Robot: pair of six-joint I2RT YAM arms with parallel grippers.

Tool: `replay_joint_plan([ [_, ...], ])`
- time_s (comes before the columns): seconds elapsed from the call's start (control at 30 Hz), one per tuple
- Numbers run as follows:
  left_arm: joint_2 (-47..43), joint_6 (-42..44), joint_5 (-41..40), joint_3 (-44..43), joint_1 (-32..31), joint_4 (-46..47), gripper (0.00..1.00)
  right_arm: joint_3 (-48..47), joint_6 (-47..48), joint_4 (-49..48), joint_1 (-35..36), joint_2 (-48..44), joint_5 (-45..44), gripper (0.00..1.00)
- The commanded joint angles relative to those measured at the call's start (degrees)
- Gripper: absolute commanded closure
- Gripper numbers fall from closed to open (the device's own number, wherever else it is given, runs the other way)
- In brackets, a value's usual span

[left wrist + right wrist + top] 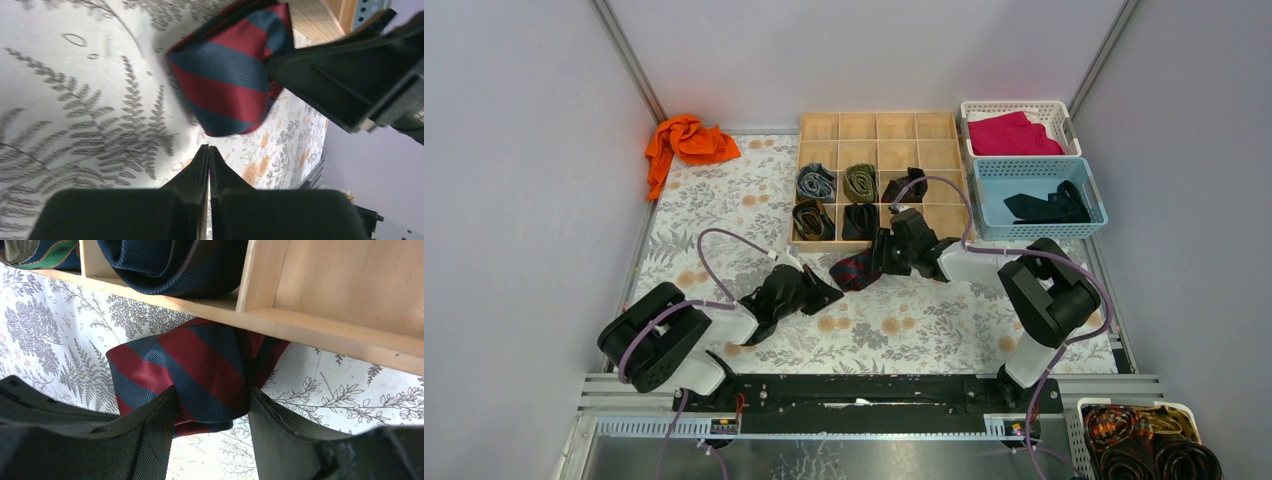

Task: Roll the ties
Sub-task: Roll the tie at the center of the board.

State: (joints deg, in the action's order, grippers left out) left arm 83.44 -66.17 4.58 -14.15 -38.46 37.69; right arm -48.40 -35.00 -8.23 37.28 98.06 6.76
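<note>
- On the flowered bench (724,200), right at the front wall of the wooden tray (879,125), lies the striped tie (856,270), a bunched navy-and-red bundle
- The right claw (886,255) is clamped on it. Only the right wrist view shows this plainly, with one finger pressed into each side of the bundle and the cloth bulging between them
- That same view shows the tie's far end reaching the tray's wall, and a dark ribbed coil (175,265) in the compartment just behind
- The left claw (826,292) sits low over the bench just beside the tie, opposite the right claw; from above its fingers cannot be told apart
- The left wrist view settles it: the two fingers (199,172) are pressed together with nothing between them, their tips near the tie's edge but not touching it
- Only the top view takes in the rest: a grey-blue coil (816,182), an olive coil (860,183) and a brown coil (812,220) in tray compartments, an orange cloth (686,140) at the far left corner, a magenta cloth (1014,133) in a white basket (1064,112), and a blue basket (984,195) beside the tray
</note>
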Motion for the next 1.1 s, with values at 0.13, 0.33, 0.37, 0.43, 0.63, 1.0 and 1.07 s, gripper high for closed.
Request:
replay_joint_plan([
  [0.13, -9.66, 1.61, -7.41, -5.65, -10.22, -9.58, 0.90, 0.42, 0.06, -0.93, -0.64, 0.93, 1.52, 0.37],
  [0.33, 1.88, -0.98, -7.75, -10.90, -15.93, -4.48, 0.92, 0.47, 0.70, 0.03, -0.67, -2.33, 1.94, 0.35],
  [0.37, 4.73, -1.52, -7.29, -11.64, -16.00, -2.80, 0.92, 0.54, 0.84, 0.13, -0.64, -2.54, 2.32, 0.35],
  [0.43, 9.61, -2.29, -6.25, -13.61, -15.95, 0.46, 0.93, 1.03, 0.66, -0.25, -0.63, -3.05, 2.58, 0.35],
  [0.63, 15.50, -2.75, -8.94, -16.37, -16.06, -1.19, 0.96, 1.40, 1.07, 0.01, -0.63, -4.07, 2.57, 0.36],
  [1.0, 12.31, -4.54, -25.56, -21.46, -16.08, -23.82, 0.96, 5.60, -0.89, -2.98, -0.70, -6.58, 3.64, 0.39],
  [1.07, 10.88, -5.36, -29.03, -21.33, -16.05, -27.66, 0.96, 5.98, -1.11, -3.11, -0.63, -6.59, 4.11, 0.39],
])
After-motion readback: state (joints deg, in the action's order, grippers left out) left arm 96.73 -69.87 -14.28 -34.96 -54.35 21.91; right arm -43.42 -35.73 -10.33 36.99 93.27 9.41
